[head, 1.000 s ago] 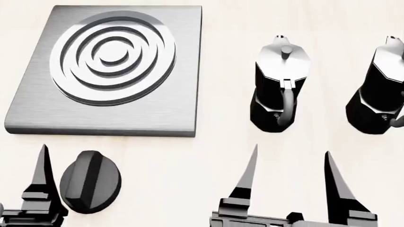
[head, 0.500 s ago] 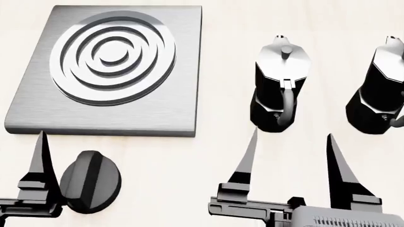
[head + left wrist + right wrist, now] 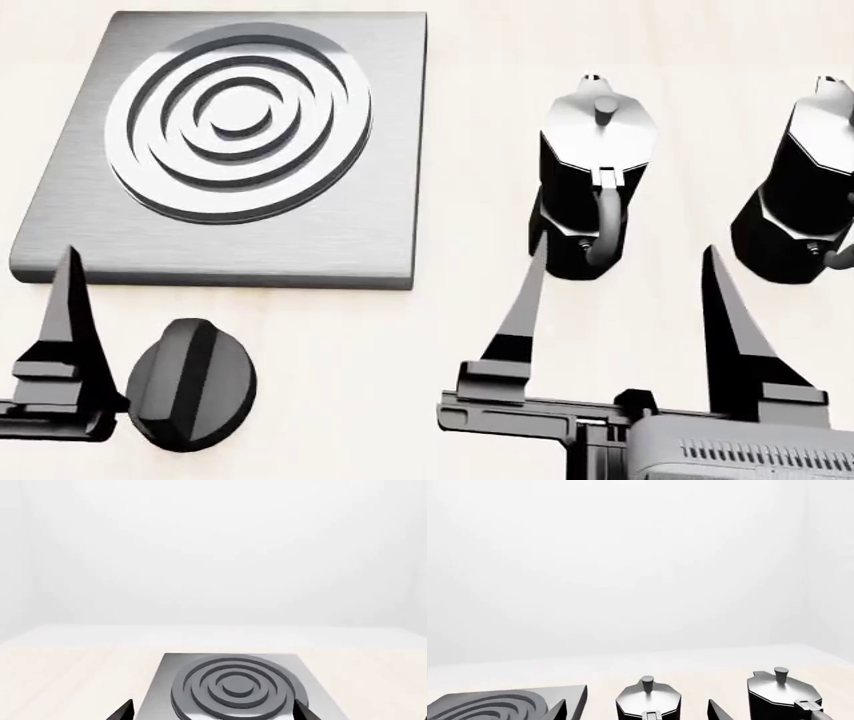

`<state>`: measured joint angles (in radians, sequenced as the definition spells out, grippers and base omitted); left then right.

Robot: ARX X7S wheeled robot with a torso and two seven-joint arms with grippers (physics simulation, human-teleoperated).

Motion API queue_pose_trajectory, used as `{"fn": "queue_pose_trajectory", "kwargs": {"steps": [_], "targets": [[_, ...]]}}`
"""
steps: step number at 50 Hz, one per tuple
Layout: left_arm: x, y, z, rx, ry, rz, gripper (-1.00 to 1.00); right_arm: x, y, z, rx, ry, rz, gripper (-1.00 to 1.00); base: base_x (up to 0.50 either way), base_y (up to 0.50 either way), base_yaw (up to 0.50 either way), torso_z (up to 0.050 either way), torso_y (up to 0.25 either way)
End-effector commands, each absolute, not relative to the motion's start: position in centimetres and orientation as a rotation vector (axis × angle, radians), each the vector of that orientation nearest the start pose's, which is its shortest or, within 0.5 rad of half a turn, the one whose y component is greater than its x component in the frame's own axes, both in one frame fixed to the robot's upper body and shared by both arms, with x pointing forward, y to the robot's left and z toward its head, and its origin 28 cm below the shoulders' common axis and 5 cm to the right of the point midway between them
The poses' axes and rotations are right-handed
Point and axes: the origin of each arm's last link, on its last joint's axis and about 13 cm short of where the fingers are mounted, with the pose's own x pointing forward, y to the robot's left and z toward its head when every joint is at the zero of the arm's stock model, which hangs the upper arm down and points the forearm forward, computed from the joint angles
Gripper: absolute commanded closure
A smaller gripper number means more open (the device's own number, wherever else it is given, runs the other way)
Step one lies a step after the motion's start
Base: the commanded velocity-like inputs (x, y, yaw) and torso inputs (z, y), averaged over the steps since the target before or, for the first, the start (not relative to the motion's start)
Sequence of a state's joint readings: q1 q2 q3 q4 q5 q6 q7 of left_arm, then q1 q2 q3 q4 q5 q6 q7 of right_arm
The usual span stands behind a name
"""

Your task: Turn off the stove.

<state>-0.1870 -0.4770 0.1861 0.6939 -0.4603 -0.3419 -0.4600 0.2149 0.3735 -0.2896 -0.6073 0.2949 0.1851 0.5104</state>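
Note:
The stove is a flat grey metal plate (image 3: 227, 150) with concentric burner rings at the far left of the table. It also shows in the left wrist view (image 3: 233, 687). Its round black knob (image 3: 191, 383) with a raised bar sits on the table in front of the plate. My left gripper (image 3: 212, 714) is open and empty, with the plate seen between its fingers. In the head view only one of its fingers (image 3: 63, 320) shows, just left of the knob, its tip at the plate's front edge. My right gripper (image 3: 623, 258) is open and empty, in front of the pots.
Two tall black-and-silver moka pots (image 3: 594, 170) (image 3: 801, 190) stand on the pale wooden table to the right of the stove. The right gripper's left fingertip overlaps the nearer pot's base in the head view. Both pots show in the right wrist view (image 3: 647, 702) (image 3: 780, 695).
Both grippers have risen, up off the table. The left finger has slid up and slightly left past the knob to the plate's edge in the head view. The right fingers have reached the pots' bases in that view. The knob looks unchanged.

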Motion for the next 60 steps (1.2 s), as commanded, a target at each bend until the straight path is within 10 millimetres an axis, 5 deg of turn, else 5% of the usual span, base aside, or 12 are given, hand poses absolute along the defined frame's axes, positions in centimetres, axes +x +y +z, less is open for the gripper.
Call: {"fn": "queue_pose_trajectory", "kwargs": {"steps": [1,60], "targets": [[20.6,22.5,17.4,-0.016,-0.429,-0.003,-1.0,21.7,-9.4,16.8,0.055,-0.546,-0.043,-1.0,0.0,0.0,0.0,0.0,0.0],[19.9,22.5,20.9,0.003,-0.542,-0.021,-1.0,20.9,-9.4,20.0,0.066,-0.641,-0.014,-1.0,0.0,0.0,0.0,0.0,0.0]]}}
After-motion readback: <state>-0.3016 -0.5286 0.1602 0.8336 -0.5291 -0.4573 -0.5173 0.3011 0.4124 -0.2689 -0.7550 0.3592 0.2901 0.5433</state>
